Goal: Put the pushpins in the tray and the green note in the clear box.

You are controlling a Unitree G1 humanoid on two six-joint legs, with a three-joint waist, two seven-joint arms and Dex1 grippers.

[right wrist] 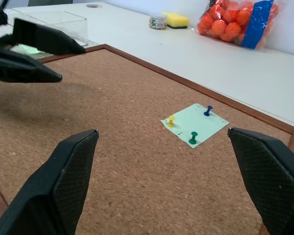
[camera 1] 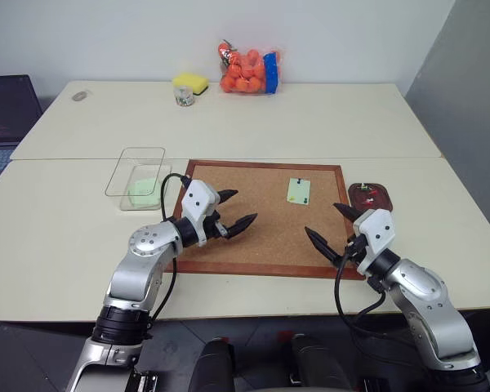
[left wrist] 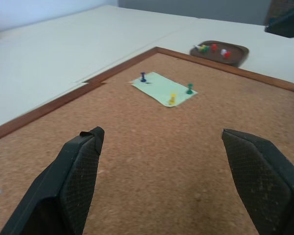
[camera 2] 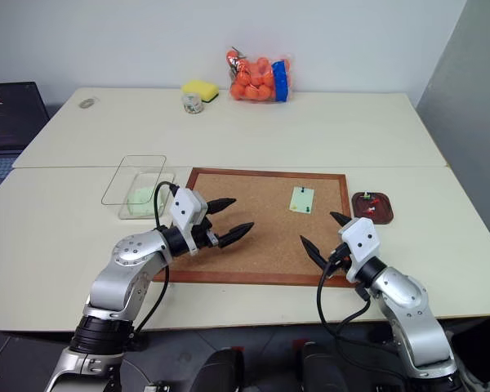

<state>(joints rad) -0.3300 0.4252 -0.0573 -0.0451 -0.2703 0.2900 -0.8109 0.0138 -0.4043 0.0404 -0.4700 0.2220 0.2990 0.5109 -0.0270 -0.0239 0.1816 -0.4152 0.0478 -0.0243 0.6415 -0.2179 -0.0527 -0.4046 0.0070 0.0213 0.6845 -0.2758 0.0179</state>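
The green note [camera 1: 299, 190] lies flat on the corkboard [camera 1: 253, 237], long axis running away from the robot, ahead of the wide-open, empty right gripper [camera 1: 333, 226]. The left gripper [camera 1: 233, 211], also spread wide, hovers beside it. The wrist views resolve three pushpins [right wrist: 193, 138] in the note; the tray [left wrist: 219, 52] holds more. The clear box [camera 1: 139, 176] sits beyond the left gripper.

corkboard [camera 1: 253, 220] | orange balls bag [camera 1: 250, 72] | yellow sponge [camera 1: 190, 82] | laptop [camera 1: 4, 110]
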